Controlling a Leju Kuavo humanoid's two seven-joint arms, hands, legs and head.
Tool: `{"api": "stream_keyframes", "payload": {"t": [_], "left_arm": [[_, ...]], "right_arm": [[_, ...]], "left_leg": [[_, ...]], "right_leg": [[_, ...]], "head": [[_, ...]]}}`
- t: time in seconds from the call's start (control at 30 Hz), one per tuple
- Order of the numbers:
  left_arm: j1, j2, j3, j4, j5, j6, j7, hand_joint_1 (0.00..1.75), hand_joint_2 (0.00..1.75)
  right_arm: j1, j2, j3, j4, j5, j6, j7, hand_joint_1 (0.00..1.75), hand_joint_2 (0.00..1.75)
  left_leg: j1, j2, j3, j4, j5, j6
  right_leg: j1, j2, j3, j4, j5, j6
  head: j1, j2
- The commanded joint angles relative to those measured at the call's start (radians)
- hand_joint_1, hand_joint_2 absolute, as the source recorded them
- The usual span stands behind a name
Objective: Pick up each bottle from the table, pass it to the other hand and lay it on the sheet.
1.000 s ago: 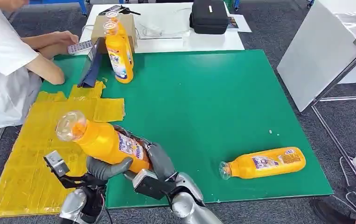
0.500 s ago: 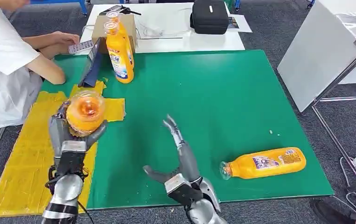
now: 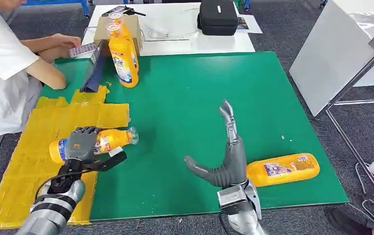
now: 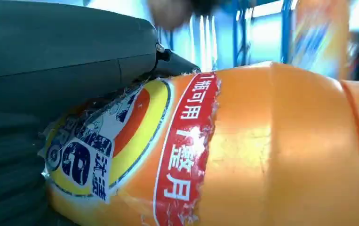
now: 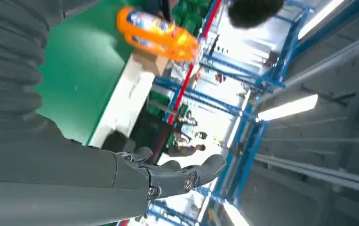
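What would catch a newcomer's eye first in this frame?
The left hand grips an orange bottle lying on its side over the yellow sheet at the left of the green table. The right hand hangs open, fingers spread, beside a second orange bottle lying near the table's front right. Two more orange bottles stand upright at the far left, near a seated person.

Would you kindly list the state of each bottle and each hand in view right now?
Bottle in left hand: on its side over the yellow sheet, gripped.
Bottle by right hand: lying on the green mat.
Standing bottles: upright.
Left hand: holds a bottle.
Right hand: open, empty.
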Motion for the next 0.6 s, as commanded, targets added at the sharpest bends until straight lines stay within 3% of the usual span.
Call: {"api": "stream_keyframes", "payload": {"t": [0.03,0.37,0.4,0.43,0.6], "left_arm": [[-0.075,0.063,-0.063,0.284,-0.004,-0.016,-0.011,1.75,1.75],[-0.048,0.061,-0.062,0.285,0.003,-0.026,-0.018,1.75,1.75],[-0.046,0.055,-0.051,0.291,0.016,-0.024,-0.021,1.38,1.75],[-0.043,0.05,-0.041,0.295,0.032,-0.014,-0.034,0.0,1.75],[-0.019,0.031,0.011,0.249,0.157,-0.04,-0.138,0.0,1.75]], "right_arm": [[-0.013,-0.064,-0.045,-0.025,-0.005,-0.006,0.001,0.0,1.75],[-0.024,-0.068,-0.051,-0.005,-0.007,0.002,0.004,0.0,1.75],[-0.029,-0.066,-0.046,0.005,-0.004,0.007,0.005,0.0,1.75],[-0.032,-0.064,-0.041,0.012,0.0,0.01,0.006,0.0,1.75],[-0.051,-0.065,-0.022,0.062,0.025,0.02,0.03,0.0,1.75]], "left_leg": [[0.001,-0.004,0.006,0.0,-0.002,-0.001],[0.0,-0.002,0.013,-0.002,-0.004,-0.004],[0.0,-0.002,0.012,-0.002,-0.003,-0.003],[0.001,-0.001,0.014,-0.002,-0.004,-0.004],[0.0,-0.002,0.015,-0.002,-0.003,-0.004]], "right_leg": [[0.0,0.0,0.007,-0.001,-0.003,-0.002],[0.0,0.003,0.013,-0.001,-0.002,-0.002],[-0.001,0.002,0.012,-0.001,-0.002,-0.002],[0.0,0.005,0.014,-0.002,-0.002,-0.003],[0.0,0.003,0.015,-0.001,-0.002,-0.002]], "head": [[0.001,0.0],[0.0,0.0],[0.0,0.0],[0.0,0.0],[0.0,0.0]]}}
